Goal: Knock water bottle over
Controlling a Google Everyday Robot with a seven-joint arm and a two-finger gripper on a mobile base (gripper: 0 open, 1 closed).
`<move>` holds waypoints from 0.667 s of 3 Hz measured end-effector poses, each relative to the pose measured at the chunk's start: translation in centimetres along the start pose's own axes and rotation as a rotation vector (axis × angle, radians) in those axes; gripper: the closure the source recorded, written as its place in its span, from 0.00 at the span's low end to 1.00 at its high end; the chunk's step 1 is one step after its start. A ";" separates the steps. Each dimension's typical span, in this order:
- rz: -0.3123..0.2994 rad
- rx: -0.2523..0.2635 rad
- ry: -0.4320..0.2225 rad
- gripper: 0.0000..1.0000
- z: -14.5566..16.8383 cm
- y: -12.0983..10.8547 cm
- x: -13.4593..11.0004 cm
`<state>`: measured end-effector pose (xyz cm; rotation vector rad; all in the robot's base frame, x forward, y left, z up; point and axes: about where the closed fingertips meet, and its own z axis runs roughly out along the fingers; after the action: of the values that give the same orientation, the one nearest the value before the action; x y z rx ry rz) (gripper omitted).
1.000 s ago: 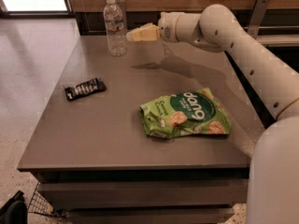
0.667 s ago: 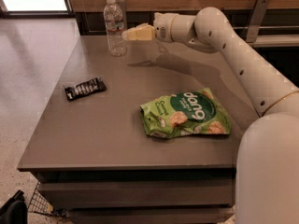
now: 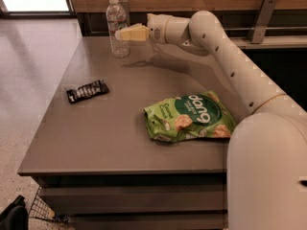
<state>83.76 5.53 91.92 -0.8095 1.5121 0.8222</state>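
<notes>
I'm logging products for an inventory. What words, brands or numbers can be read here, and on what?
"dang": large white brand name on the green snack bag.
Smaller script on the same bag: too blurred to read.
Water bottle, pale label: too blurred to read.
Black wrapper, pale lettering: unreadable.
End effector, at the water bottle around mid-height: no lettering visible.
</notes>
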 end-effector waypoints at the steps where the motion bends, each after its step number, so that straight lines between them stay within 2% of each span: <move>1: 0.009 0.000 -0.017 0.00 1.8 0.9 -0.3; 2: 0.022 0.005 -0.030 0.00 3.0 1.5 -0.2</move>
<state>84.00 8.85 91.99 -0.7753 1.4981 0.8429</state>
